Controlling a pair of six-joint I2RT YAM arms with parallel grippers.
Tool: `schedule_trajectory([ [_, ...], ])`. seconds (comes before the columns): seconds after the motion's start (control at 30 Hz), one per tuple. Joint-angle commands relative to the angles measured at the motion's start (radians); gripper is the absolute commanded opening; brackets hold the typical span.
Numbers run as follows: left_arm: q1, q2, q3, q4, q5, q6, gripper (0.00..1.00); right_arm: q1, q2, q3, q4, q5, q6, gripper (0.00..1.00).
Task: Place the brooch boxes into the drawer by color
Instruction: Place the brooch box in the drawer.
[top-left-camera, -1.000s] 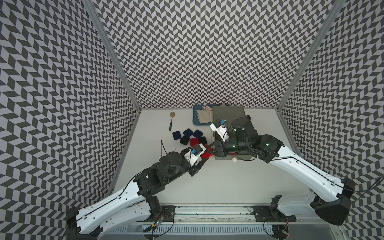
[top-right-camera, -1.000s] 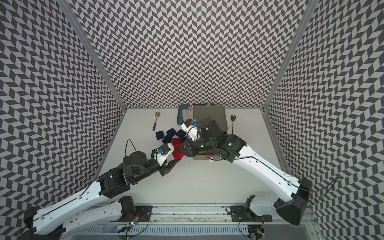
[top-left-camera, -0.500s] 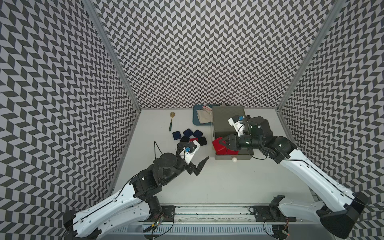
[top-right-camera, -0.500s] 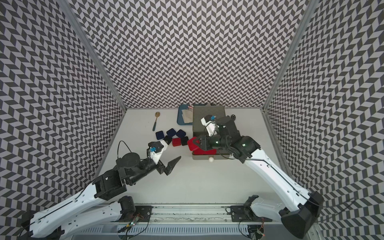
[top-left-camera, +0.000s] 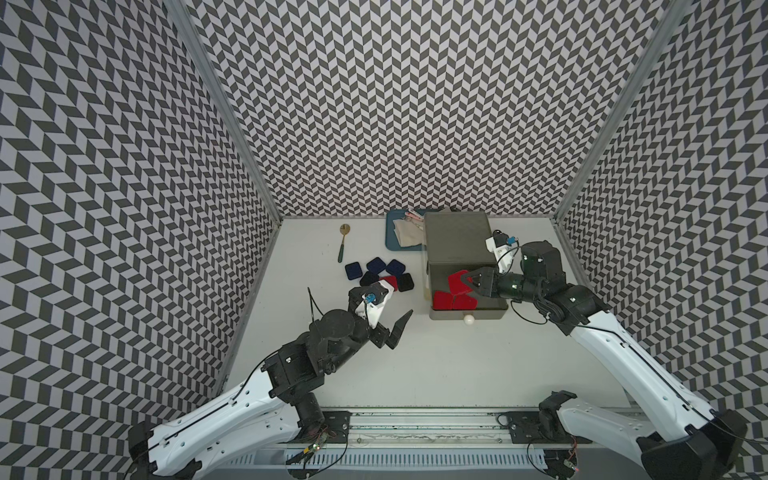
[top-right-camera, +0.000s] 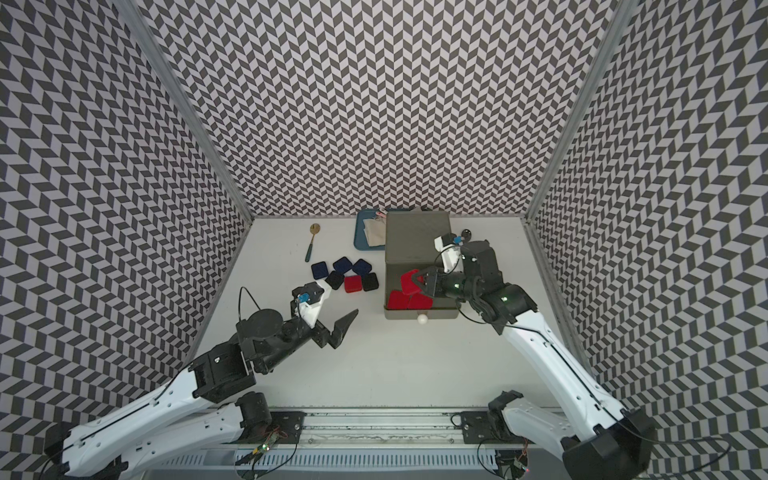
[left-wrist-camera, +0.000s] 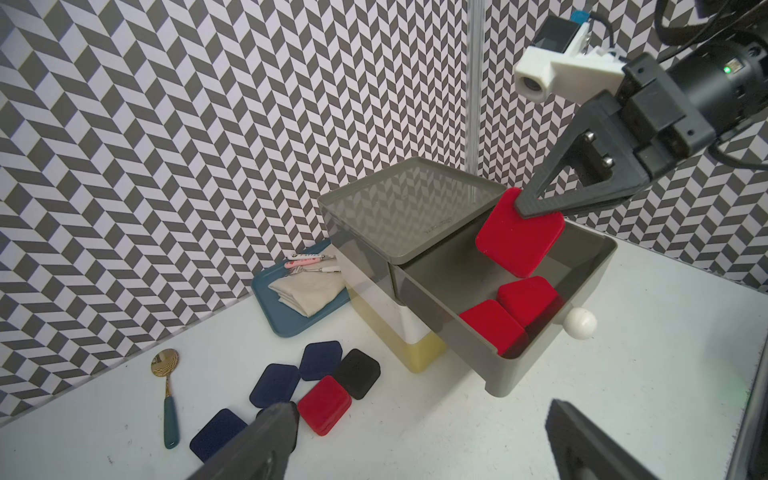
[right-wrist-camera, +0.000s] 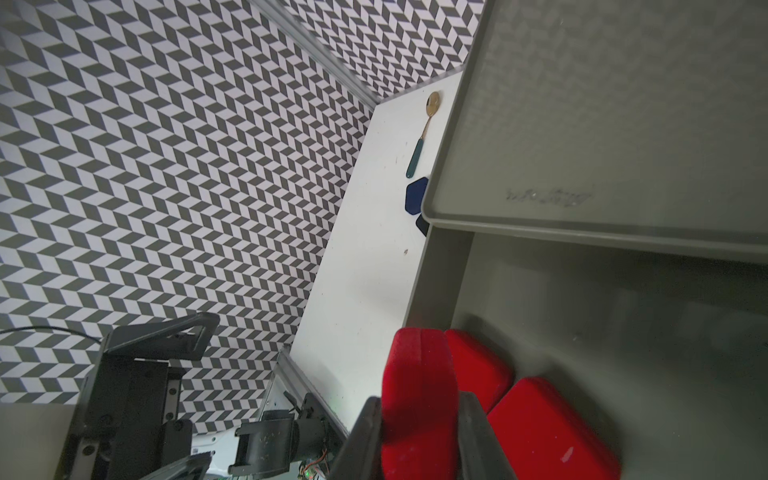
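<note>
My right gripper (right-wrist-camera: 419, 419) is closed only partway, and the right wrist view shows why: the held red box (right-wrist-camera: 415, 374) stands edge-on between the two fingers (right-wrist-camera: 368, 440), pinched across its thickness. The left wrist view shows that box (left-wrist-camera: 519, 239) face-on, tilted, hanging above the pulled-out grey top drawer (left-wrist-camera: 540, 365) of the chest (left-wrist-camera: 399, 208). I cannot tell whether its lower corner touches the drawer. Two more red boxes (left-wrist-camera: 492, 326) lie flat side by side at the front of that drawer, just behind its white knob (left-wrist-camera: 579, 324). Only this view clearly shows the chest's white and yellow tiers below; from above I see at most a thin strip of them.

My left gripper (left-wrist-camera: 419, 440) is spread wide with only bare table between its fingers, in front of the chest on the left arm's side.

The loose boxes cluster on the table on that same side of the chest. In a top view the loose red box (top-right-camera: 353, 284) shows whole among three navy boxes (top-right-camera: 319, 269) and two black boxes (top-right-camera: 370, 281); in a top view my left wrist camera (top-left-camera: 374, 301) half covers it
</note>
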Motion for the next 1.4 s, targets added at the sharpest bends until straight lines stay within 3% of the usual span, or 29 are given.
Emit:
schedule_trajectory([
  [0.0,0.012,-0.01,-0.027,0.01,-0.005,-0.014,1.0,-0.017,0.027,-0.021,0.103,-0.028,0.006,0.16],
  [0.37,0.061,0.023,-0.058,0.052,0.03,-0.036,1.0,-0.026,0.133,-0.035,0.176,-0.13,0.014,0.17],
  [0.83,0.122,0.033,-0.076,0.059,0.082,-0.036,1.0,-0.026,0.223,-0.013,0.233,-0.126,0.037,0.17],
  [1.37,0.143,0.061,-0.075,0.066,0.106,-0.027,1.0,-0.029,0.188,-0.01,0.209,-0.132,0.028,0.17],
])
